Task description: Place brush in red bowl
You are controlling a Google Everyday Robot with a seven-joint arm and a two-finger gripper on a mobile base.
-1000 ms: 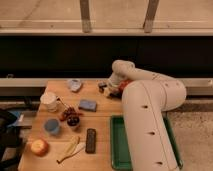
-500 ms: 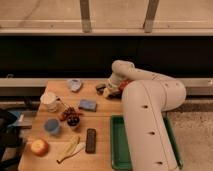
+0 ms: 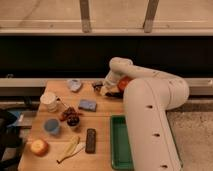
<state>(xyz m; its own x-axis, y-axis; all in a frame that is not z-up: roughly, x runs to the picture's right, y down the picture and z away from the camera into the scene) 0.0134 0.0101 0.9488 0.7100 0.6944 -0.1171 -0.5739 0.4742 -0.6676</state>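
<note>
The red bowl [image 3: 123, 82] sits at the back of the wooden table [image 3: 102, 116], partly hidden behind my white arm [image 3: 150, 100]. My gripper [image 3: 104, 90] is a little above the table surface just left of the bowl. It is shut on the brush [image 3: 97, 84], whose thin dark body pokes out to the right of the fingers. The bristle end is hard to make out.
A green tray [image 3: 120, 145] lies at the front right. Spread across the table are a black remote [image 3: 90, 140], a banana [image 3: 69, 148], an apple [image 3: 39, 147], a blue cup [image 3: 51, 126], a white cup [image 3: 49, 100], a blue sponge [image 3: 87, 105], dark fruit [image 3: 71, 116] and a grey-blue dish [image 3: 75, 85].
The gripper's fingers have shut around the brush at the back of the table. The arm has hardly shifted and the other objects stay put.
</note>
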